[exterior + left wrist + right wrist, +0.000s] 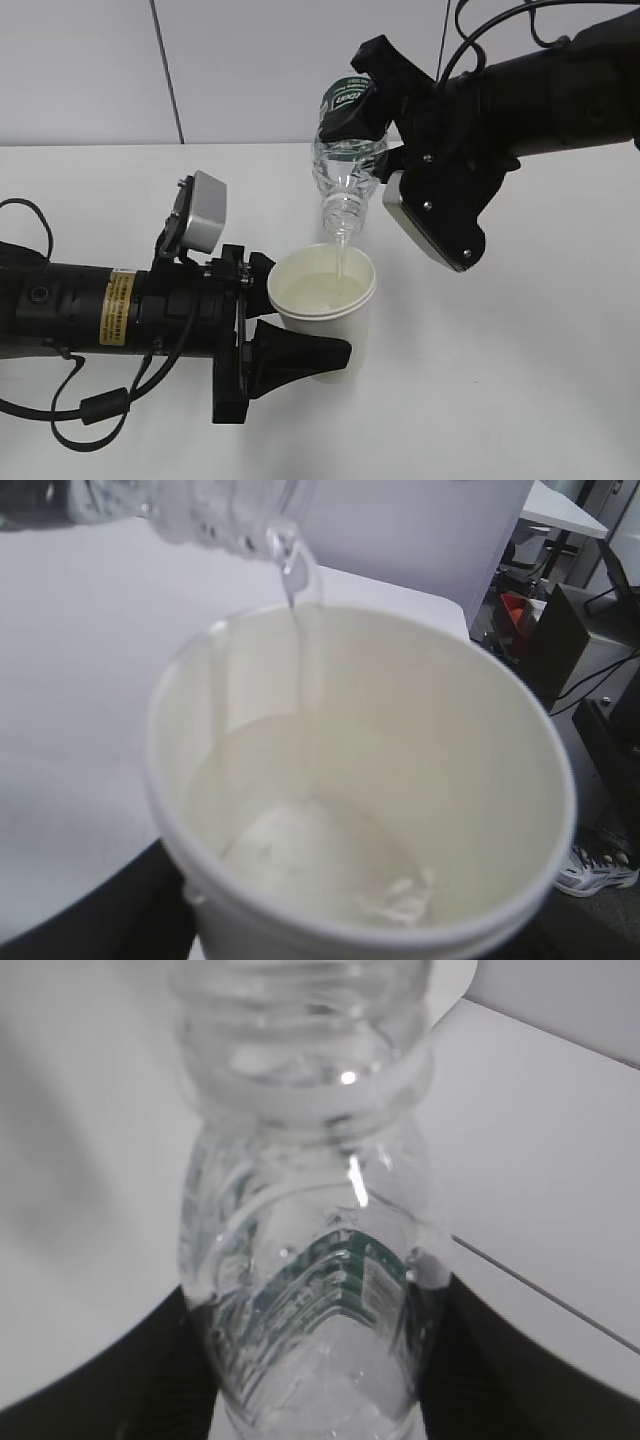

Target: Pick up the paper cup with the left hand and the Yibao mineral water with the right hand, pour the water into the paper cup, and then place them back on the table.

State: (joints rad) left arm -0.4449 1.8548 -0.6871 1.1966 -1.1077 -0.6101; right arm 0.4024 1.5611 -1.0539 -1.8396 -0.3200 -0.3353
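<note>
White paper cup (322, 297), partly filled, is gripped by the left tool (285, 340) above the table (520, 380). Directly over the cup, the right tool (385, 110) clamps the upended Yibao bottle (348, 160), pouring a thin stream.

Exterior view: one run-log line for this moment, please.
phase: pouring | left pincer: holds paper cup | right pincer: tilts Yibao mineral water neck-down | stream entering cup

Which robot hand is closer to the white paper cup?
The left. The left end effector grips the paper cup around its sides. The right end effector is up and behind it, holding the tilted water bottle as it pours into the cup.
</note>
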